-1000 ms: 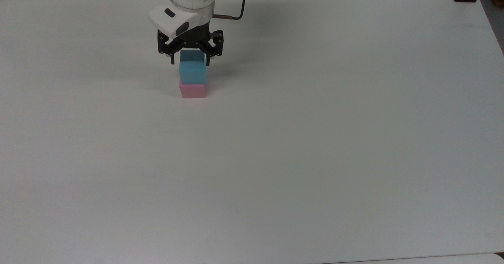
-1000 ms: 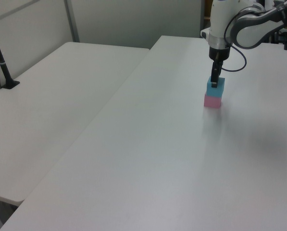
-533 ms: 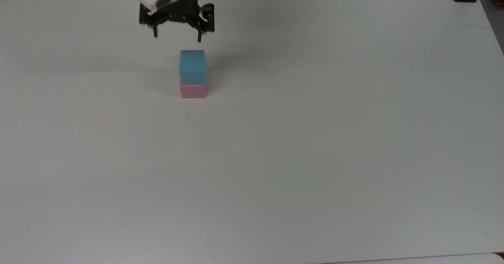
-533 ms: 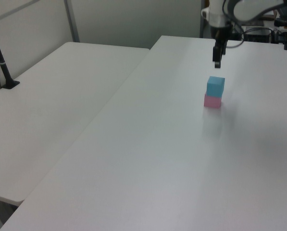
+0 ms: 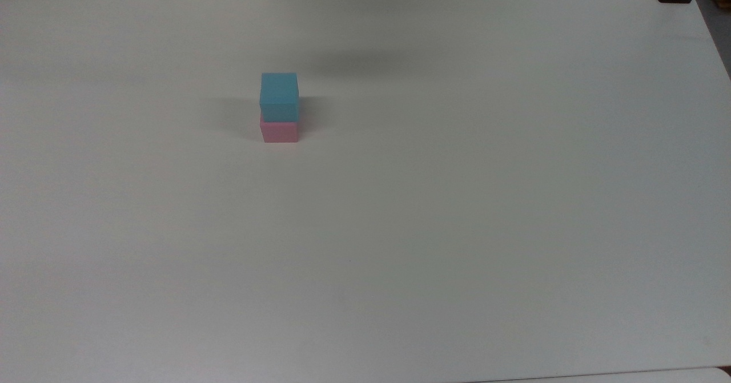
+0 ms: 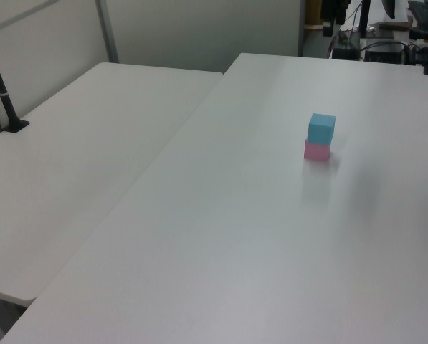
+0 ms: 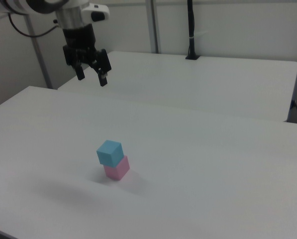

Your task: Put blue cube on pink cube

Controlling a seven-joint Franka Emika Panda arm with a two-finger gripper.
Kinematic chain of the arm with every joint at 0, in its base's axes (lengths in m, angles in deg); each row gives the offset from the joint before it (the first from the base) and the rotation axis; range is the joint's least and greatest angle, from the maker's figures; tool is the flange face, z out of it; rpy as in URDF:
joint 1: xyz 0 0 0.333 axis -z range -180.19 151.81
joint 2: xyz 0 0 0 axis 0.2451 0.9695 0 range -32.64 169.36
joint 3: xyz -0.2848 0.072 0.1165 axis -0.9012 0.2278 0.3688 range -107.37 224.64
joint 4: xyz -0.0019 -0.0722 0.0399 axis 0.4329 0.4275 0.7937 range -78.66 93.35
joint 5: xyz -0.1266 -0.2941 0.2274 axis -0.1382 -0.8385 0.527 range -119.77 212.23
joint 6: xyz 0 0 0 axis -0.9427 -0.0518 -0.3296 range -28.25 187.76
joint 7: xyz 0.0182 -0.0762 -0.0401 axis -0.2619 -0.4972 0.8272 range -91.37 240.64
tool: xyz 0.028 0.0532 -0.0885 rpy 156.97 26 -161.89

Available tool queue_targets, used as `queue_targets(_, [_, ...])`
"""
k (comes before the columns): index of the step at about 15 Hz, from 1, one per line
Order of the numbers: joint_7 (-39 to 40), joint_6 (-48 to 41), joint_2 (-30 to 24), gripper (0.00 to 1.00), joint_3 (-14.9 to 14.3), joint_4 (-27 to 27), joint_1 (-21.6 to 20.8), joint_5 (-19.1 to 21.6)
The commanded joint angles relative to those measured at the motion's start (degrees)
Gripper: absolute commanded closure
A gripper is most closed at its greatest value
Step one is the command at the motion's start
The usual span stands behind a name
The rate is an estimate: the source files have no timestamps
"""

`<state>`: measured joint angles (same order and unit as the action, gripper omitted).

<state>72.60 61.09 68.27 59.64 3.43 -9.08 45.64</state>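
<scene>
The small light blue matte cube with plain faces (image 5: 279,95) sits squarely on top of the small pale pink matte cube (image 5: 279,131), the two touching face to face, left of centre in the upper part of the top view and at the right of the left view (image 6: 321,128) over the pink one (image 6: 317,150). In the right view the blue cube (image 7: 110,152) looks turned slightly against the pink cube (image 7: 117,168) beneath it, yet well supported. Both stand on the broad white desk (image 5: 434,212)

Judging by the dull, foam-like faces and crisp edges, the blue cube is probably light, fairly stiff and not slippery, nor likely to break. If it had to be taken again, the best hold would be on two opposite side faces, around mid-height, coming straight down so the pink cube below is not nudged

The black two-finger gripper on the white arm (image 7: 91,76) hangs at the upper left of the right view, high above and well apart from the stack; its jaws are spread wide and carry nothing

Against the picture half a second back, the gripper, then just above the stack at the top edge of the top view, has risen further away, while the two cubes have not shifted. The stacking looks complete
</scene>
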Motion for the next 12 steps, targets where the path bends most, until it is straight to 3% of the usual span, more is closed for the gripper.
queue_targets(1, [-3.3, -1.2, 0.4, 0.0, -1.5, -1.5, -1.2, 1.0])
queue_targets(6, [4.9, 0.8, 0.5, 0.0, -4.2, -1.0, -1.8, 0.5])
queue_targets(12, [5.9, 0.9, 0.5, 0.0, -5.1, -1.0, -1.7, 0.8])
